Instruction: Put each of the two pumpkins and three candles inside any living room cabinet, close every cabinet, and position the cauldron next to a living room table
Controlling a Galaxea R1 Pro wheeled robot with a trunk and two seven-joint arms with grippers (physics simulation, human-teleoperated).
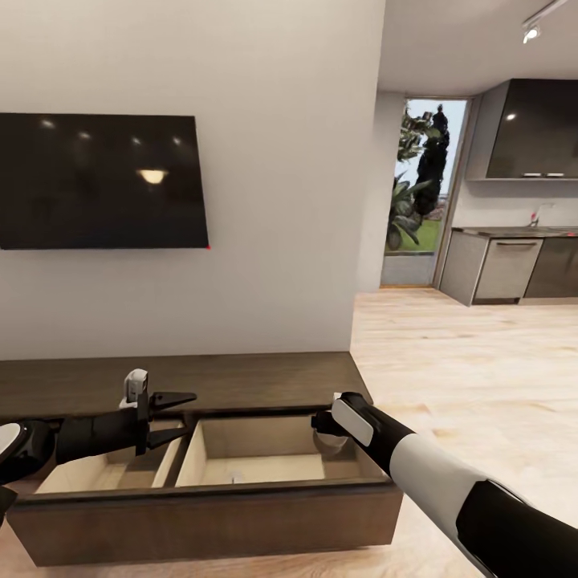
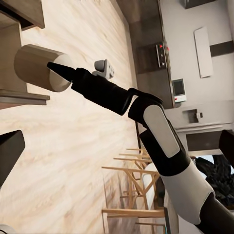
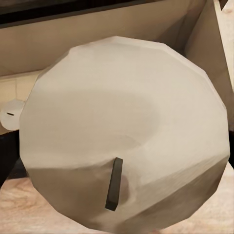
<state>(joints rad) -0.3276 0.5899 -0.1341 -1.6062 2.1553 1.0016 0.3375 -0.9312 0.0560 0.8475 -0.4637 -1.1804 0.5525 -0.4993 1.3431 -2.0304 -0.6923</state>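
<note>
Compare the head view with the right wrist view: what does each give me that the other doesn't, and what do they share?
Head view adds: the wall TV, the cabinet top, the left gripper open over the drawer's left part, and the right gripper at its right end. Right wrist view adds: the held candle's dark wick and a second candle down in the drawer. Both: the held candle and the open drawer's pale inside.

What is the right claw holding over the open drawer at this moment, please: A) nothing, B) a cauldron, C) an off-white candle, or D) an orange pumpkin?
C: the right wrist view shows an off-white candle with a dark wick held close, above the drawer and its pale interior.
</note>
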